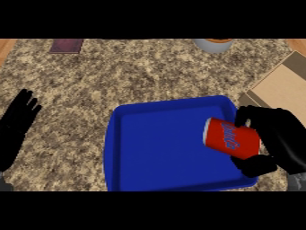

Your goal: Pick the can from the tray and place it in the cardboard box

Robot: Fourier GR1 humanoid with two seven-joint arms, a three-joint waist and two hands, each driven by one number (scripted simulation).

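Both hands are matte black with slim, segmented fingers and a thicker thumb; the left hand (9, 130) shows narrow and ridged, the right hand (284, 139) broad and blocky. Mottled grey forearm casing peeks out at each wrist along the lower edge

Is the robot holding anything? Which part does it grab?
Yes. The right hand holds the red can by its side, fingers and thumb curled round it, over the blue tray. The left hand holds nothing.

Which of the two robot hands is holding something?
The right robot hand, curled round the red can over the blue tray; the left robot hand rests open.
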